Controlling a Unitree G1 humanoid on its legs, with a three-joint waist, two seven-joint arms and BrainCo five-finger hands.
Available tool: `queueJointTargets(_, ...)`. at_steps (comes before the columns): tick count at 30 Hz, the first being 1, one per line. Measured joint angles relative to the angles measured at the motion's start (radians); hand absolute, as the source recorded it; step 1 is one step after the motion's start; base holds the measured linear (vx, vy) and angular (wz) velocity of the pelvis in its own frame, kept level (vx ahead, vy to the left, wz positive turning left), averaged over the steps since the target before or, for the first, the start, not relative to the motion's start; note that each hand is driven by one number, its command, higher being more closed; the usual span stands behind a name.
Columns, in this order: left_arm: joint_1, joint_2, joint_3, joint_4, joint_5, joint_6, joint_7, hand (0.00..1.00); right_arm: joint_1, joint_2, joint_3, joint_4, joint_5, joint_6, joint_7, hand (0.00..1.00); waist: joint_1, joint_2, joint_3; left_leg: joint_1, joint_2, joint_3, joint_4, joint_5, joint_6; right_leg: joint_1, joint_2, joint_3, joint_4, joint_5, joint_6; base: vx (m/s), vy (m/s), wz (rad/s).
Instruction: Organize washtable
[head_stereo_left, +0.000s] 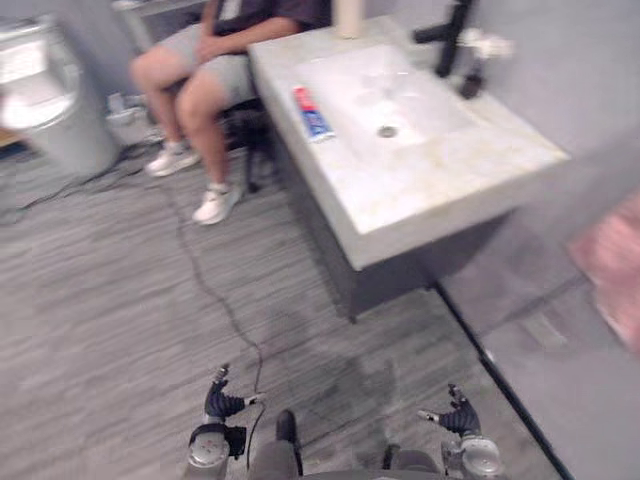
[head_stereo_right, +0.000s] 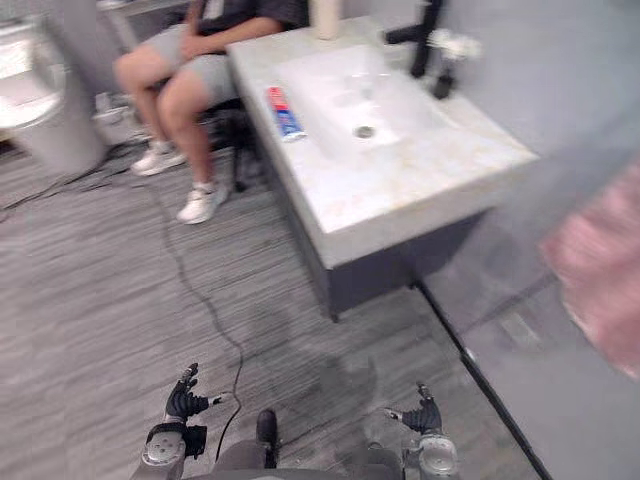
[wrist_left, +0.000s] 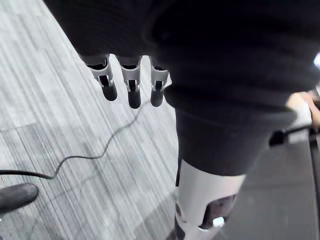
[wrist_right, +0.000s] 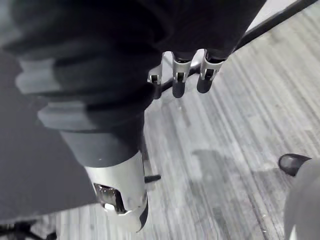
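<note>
The washtable (head_stereo_left: 455, 175) is a pale stone counter with a sunken white basin, standing against the grey wall ahead of me. A red, white and blue toothpaste tube (head_stereo_left: 312, 112) lies on the basin's left rim. A black faucet (head_stereo_left: 452, 35) rises at the back, with a small dark bottle (head_stereo_left: 472, 78) with a white top beside it. A white cylinder (head_stereo_left: 348, 17) stands at the far back corner. My left hand (head_stereo_left: 222, 400) and right hand (head_stereo_left: 458, 415) hang low over the floor, well short of the counter. Both are open and hold nothing, with straight fingers (wrist_left: 133, 82) (wrist_right: 179, 75).
A person (head_stereo_left: 205, 70) sits on a stool close to the washtable's left side, feet on the floor. A white toilet (head_stereo_left: 45, 95) stands far left. A pink towel (head_stereo_left: 615, 270) hangs on the right. A thin cable (head_stereo_left: 205, 280) trails across the grey plank floor.
</note>
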Motion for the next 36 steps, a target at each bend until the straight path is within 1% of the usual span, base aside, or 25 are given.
queueJointTargets(1, 0.000, 0.002, 0.003, -0.002, 0.000, 0.000, 0.001, 0.00, -0.002, 0.001, 0.000, 0.000, 0.000, 0.000, -0.001, 0.00, 0.000, 0.002, -0.001, 0.000, 0.001, 0.021, -0.004, 0.002, 0.003, 0.005, -0.001, 0.000, 0.007, 0.002, -0.004, 0.11, 0.094, 1.30)
queueJointTargets(6, 0.062, 0.046, 0.049, 0.014, 0.003, 0.014, 0.015, 0.00, -0.057, 0.063, 0.021, -0.043, -0.005, -0.021, 0.001, 0.00, 0.020, -0.064, 0.012, 0.005, -0.021, 0.041, -0.017, -0.004, 0.015, 0.036, -0.004, 0.079, -0.062, 0.009, -0.003, 0.06, 0.047, 0.20)
queueJointTargets(7, 0.063, 0.041, 0.049, 0.024, 0.003, 0.014, 0.014, 0.00, -0.062, 0.060, 0.021, -0.043, -0.005, -0.021, 0.001, 0.00, 0.025, -0.057, 0.018, 0.001, -0.024, 0.048, -0.010, -0.015, 0.020, 0.038, -0.006, 0.088, -0.077, 0.012, 0.003, 0.01, 0.061, -0.36)
queueJointTargets(8, 0.060, 0.029, 0.055, 0.028, 0.003, 0.015, 0.015, 0.00, -0.071, 0.054, 0.022, -0.043, -0.006, -0.019, 0.000, 0.00, 0.032, -0.068, 0.019, -0.016, -0.029, 0.067, 0.036, -0.050, 0.022, 0.040, -0.016, 0.105, -0.101, 0.005, 0.017, -0.01, 0.095, -0.49)
queueJointTargets(9, 0.065, 0.018, 0.066, 0.030, 0.003, 0.015, 0.014, 0.00, -0.077, 0.048, 0.025, -0.046, -0.006, -0.019, 0.001, 0.00, 0.033, -0.065, 0.025, -0.051, -0.030, 0.084, 0.118, -0.110, 0.018, 0.037, -0.035, 0.119, -0.112, -0.029, 0.066, -0.01, 0.104, -0.44)
queueJointTargets(13, 0.062, -0.014, 0.076, 0.031, 0.003, 0.015, 0.014, 0.00, -0.068, 0.004, 0.042, -0.048, -0.007, -0.003, 0.002, 0.00, 0.023, -0.021, 0.036, -0.145, -0.015, 0.093, 0.406, -0.295, 0.079, 0.003, -0.062, 0.166, -0.030, -0.092, 0.100, 0.07, 0.214, -0.26)
queueJointTargets(14, 0.069, 0.004, 0.076, 0.030, 0.003, 0.016, 0.015, 0.00, -0.049, 0.001, 0.043, -0.049, -0.007, 0.002, 0.004, 0.00, 0.026, -0.024, 0.038, -0.146, -0.019, 0.095, 0.444, -0.366, 0.081, 0.005, -0.072, 0.174, 0.038, -0.126, 0.065, 0.24, 0.228, 0.06)
queueJointTargets(15, 0.064, 0.012, 0.074, 0.019, 0.003, 0.016, 0.016, 0.00, -0.035, 0.001, 0.050, -0.057, -0.007, 0.004, 0.004, 0.00, 0.016, -0.029, 0.042, -0.129, -0.035, 0.074, 0.438, -0.397, 0.097, -0.071, -0.085, 0.224, 0.220, -0.108, -0.009, 0.27, 0.210, 0.14)
queueJointTargets(16, 0.062, 0.013, 0.073, 0.017, 0.003, 0.016, 0.016, 0.00, -0.030, 0.001, 0.063, -0.060, -0.007, 0.004, 0.006, 0.00, 0.004, -0.030, 0.045, -0.119, -0.036, 0.068, 0.420, -0.398, 0.100, -0.138, -0.075, 0.261, 0.319, -0.107, -0.039, 0.31, 0.183, 0.30)
queueJointTargets(17, 0.048, 0.021, 0.071, 0.017, 0.003, 0.018, 0.015, 0.00, -0.025, 0.017, 0.074, -0.064, -0.007, 0.003, 0.020, 0.00, -0.006, -0.021, 0.055, -0.083, -0.039, 0.045, 0.372, -0.396, 0.102, -0.204, -0.011, 0.311, 0.398, -0.141, -0.029, 0.28, 0.142, 0.24)
queueJointTargets(18, 0.046, 0.023, 0.070, 0.017, 0.003, 0.018, 0.015, 0.00, -0.008, 0.023, 0.081, -0.066, -0.007, 0.002, 0.023, 0.00, -0.007, -0.025, 0.061, -0.050, -0.048, 0.038, 0.336, -0.390, 0.105, -0.225, 0.020, 0.317, 0.409, -0.157, -0.027, 0.39, 0.154, 0.23)
queueJointTargets(19, 0.040, 0.028, 0.067, 0.018, 0.003, 0.018, 0.015, 0.00, 0.008, 0.034, 0.093, -0.068, -0.007, 0.002, 0.026, 0.00, -0.007, -0.038, 0.067, 0.035, -0.064, 0.030, 0.261, -0.380, 0.114, -0.257, 0.084, 0.314, 0.395, -0.163, -0.036, 0.43, 0.131, 0.17)
queueJointTargets(20, 0.027, 0.026, 0.058, 0.026, 0.003, 0.018, 0.014, 0.00, 0.020, 0.025, 0.111, -0.068, -0.006, -0.001, 0.027, 0.00, -0.013, -0.031, 0.071, 0.107, -0.066, 0.018, 0.211, -0.374, 0.106, -0.285, 0.150, 0.293, 0.348, -0.158, -0.043, 0.46, 0.120, 0.20)
queueJointTargets(21, 0.020, 0.027, 0.051, 0.027, 0.003, 0.017, 0.015, 0.00, 0.023, 0.023, 0.110, -0.076, 0.004, -0.003, 0.028, 0.00, -0.020, -0.028, 0.073, 0.140, -0.068, 0.012, 0.189, -0.374, 0.105, -0.303, 0.182, 0.281, 0.315, -0.155, -0.047, 0.48, 0.095, 0.58)
queueJointTargets(22, -0.002, 0.034, 0.032, 0.044, 0.003, 0.016, 0.014, 0.00, 0.028, 0.019, 0.113, -0.091, 0.003, -0.010, 0.027, 0.00, -0.046, -0.024, 0.072, 0.182, -0.081, -0.018, 0.150, -0.368, 0.093, -0.335, 0.231, 0.277, 0.228, -0.123, -0.070, 0.47, 0.090, 0.95)
queueJointTargets(23, -0.027, 0.032, 0.020, 0.046, 0.004, 0.013, 0.013, 0.00, 0.035, 0.013, 0.112, -0.108, 0.003, -0.013, 0.025, 0.00, -0.066, -0.027, 0.070, 0.208, -0.101, -0.052, 0.138, -0.369, 0.086, -0.366, 0.243, 0.290, 0.173, -0.068, -0.088, 0.60, 0.097, 1.50)
queueJointTargets(24, -0.046, 0.022, 0.012, 0.043, 0.006, 0.008, 0.014, 0.00, 0.045, 0.007, 0.102, -0.117, 0.004, -0.019, 0.025, 0.00, -0.081, -0.038, 0.063, 0.244, -0.124, -0.090, 0.149, -0.382, 0.063, -0.383, 0.236, 0.293, 0.144, 0.058, -0.122, 0.67, 0.078, 1.63)
queueJointTargets(25, -0.056, 0.009, 0.005, 0.045, 0.006, 0.009, 0.014, 0.00, 0.054, 0.005, 0.097, -0.121, 0.005, -0.019, 0.025, 0.00, -0.092, -0.035, 0.061, 0.247, -0.132, -0.096, 0.209, -0.396, 0.033, -0.373, 0.222, 0.268, 0.166, 0.098, -0.158, 0.74, 0.089, 1.24)
queueJointTargets(26, -0.057, -0.020, 0.007, 0.031, 0.006, 0.011, 0.014, 0.00, 0.054, -0.004, 0.092, -0.146, -0.001, -0.014, 0.021, 0.00, -0.078, 0.004, 0.077, 0.216, -0.093, -0.052, 0.362, -0.400, -0.003, -0.323, 0.226, 0.244, 0.175, 0.079, -0.167, 0.63, 0.090, 0.59)
queueJointTargets(27, -0.049, -0.027, 0.010, 0.028, 0.005, 0.011, 0.015, 0.00, 0.053, -0.014, 0.092, -0.159, -0.007, -0.014, 0.018, 0.00, -0.073, 0.011, 0.081, 0.190, -0.072, -0.024, 0.460, -0.378, -0.038, -0.295, 0.229, 0.248, 0.172, 0.068, -0.176, 0.61, 0.089, 0.00)
queueJointTargets(28, -0.037, -0.037, 0.024, 0.027, 0.005, 0.013, 0.015, 0.00, 0.053, -0.012, 0.104, -0.173, -0.008, -0.010, 0.016, 0.00, -0.069, 0.015, 0.082, 0.142, -0.039, 0.008, 0.620, -0.301, -0.068, -0.249, 0.232, 0.261, 0.150, 0.050, -0.185, 0.49, 0.055, -0.38)
queueJointTargets(29, -0.024, -0.050, 0.041, 0.021, 0.006, 0.014, 0.016, 0.00, 0.053, 0.000, 0.130, -0.186, -0.025, 0.000, 0.009, 0.00, -0.051, 0.013, 0.084, 0.080, 0.024, 0.052, 0.785, -0.272, -0.059, -0.180, 0.239, 0.296, 0.114, 0.038, -0.185, 0.66, 0.077, -0.59)
queueJointTargets(30, -0.010, -0.059, 0.047, 0.009, 0.006, 0.016, 0.017, 0.00, 0.051, 0.019, 0.135, -0.185, -0.058, 0.008, -0.002, 0.00, -0.040, 0.011, 0.084, 0.049, 0.082, 0.093, 0.852, -0.295, -0.021, -0.116, 0.244, 0.330, 0.076, 0.038, -0.186, 0.52, 0.084, -0.64)
queueJointTargets(34, -0.012, -0.078, 0.047, -0.045, 0.006, 0.015, 0.017, 0.00, 0.046, 0.054, 0.133, -0.169, -0.130, 0.031, -0.007, 0.00, -0.001, -0.006, 0.081, -0.027, 0.139, 0.122, 0.707, -0.348, -0.006, 0.001, 0.191, 0.429, 0.002, 0.033, -0.178, 0.46, 0.197, -0.69)
queueJointTargets(36, -0.015, -0.081, 0.046, -0.043, 0.008, 0.015, 0.018, 0.00, 0.045, 0.064, 0.118, -0.140, -0.165, 0.042, -0.009, 0.00, 0.001, -0.021, 0.088, -0.057, 0.143, 0.101, 0.541, -0.338, -0.021, 0.042, 0.141, 0.448, -0.003, 0.010, -0.139, 0.34, 0.265, -0.44)
